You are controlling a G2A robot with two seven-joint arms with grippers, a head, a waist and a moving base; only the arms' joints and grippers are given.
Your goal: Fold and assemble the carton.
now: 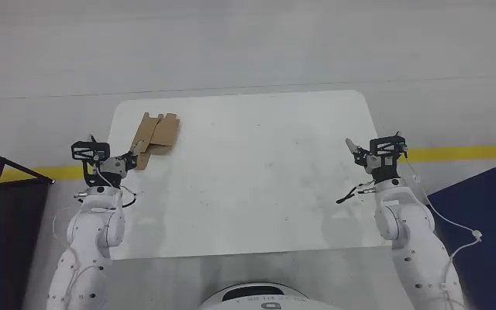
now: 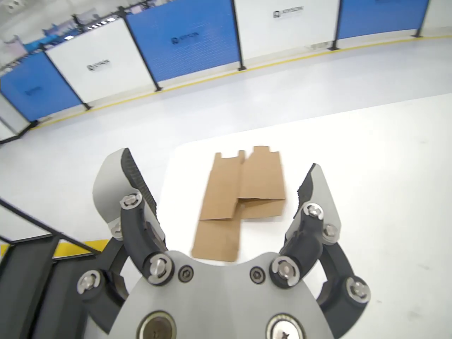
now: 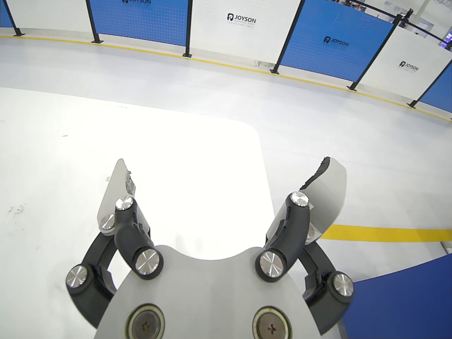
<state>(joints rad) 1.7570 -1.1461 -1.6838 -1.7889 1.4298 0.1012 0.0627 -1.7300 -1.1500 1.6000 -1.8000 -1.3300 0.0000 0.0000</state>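
Table: white, carton near far-left corner.
Carton: flat, unfolded.
Left gripper: agape beside carton, seemingly for grasping.
Right gripper: agape, parked opposite.

one flat brown carton, lying in the upper left of the top view. one white worktop under it. two claws: one left claw, one right claw.
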